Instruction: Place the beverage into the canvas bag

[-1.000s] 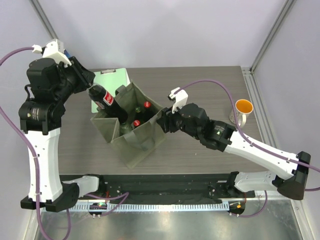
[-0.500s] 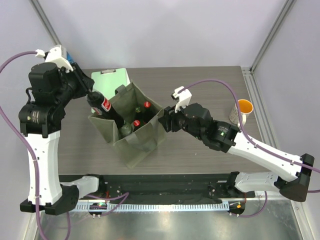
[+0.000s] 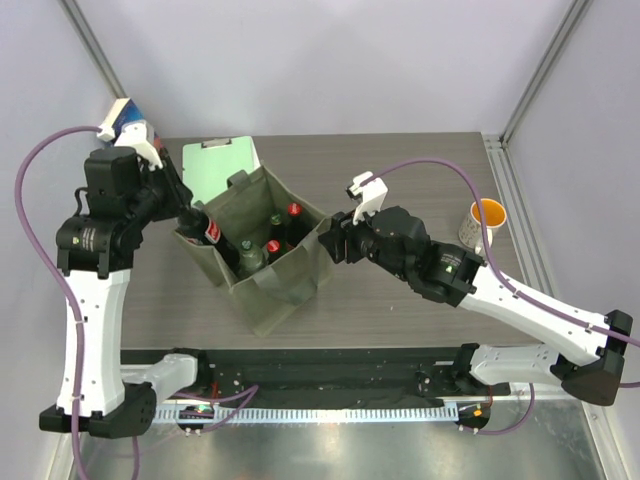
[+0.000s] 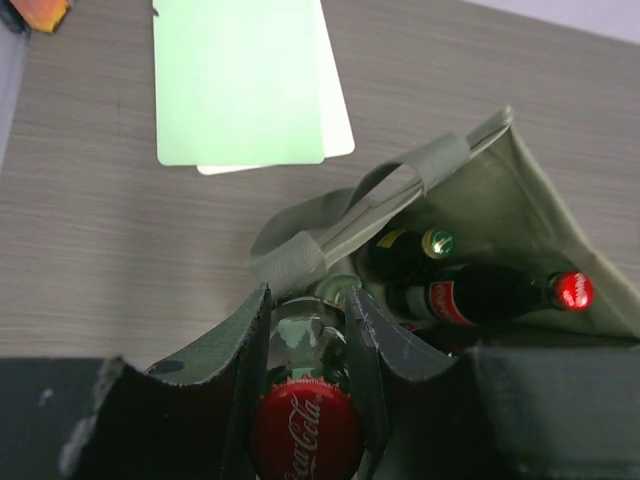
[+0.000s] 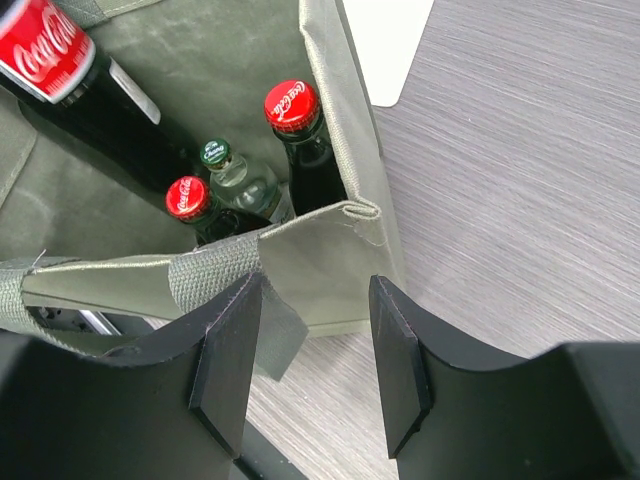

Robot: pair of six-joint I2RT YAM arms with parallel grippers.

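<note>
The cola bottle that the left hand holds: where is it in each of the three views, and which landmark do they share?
Top external: the cola bottle, tilted, at the left end of the canvas bag.
Left wrist: the bottle at bottom middle, red cap showing, in the left hand.
Right wrist: the bottle in the top left corner, red label showing.
Shared landmark: the canvas bag.

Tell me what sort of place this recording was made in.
Most likely a robot test bench in a lab, not a home: a left arm and right arm bolted to a wood-grain table, bare walls with metal corner posts around it, and staged props, a canvas bag of bottles and a mug.
</note>
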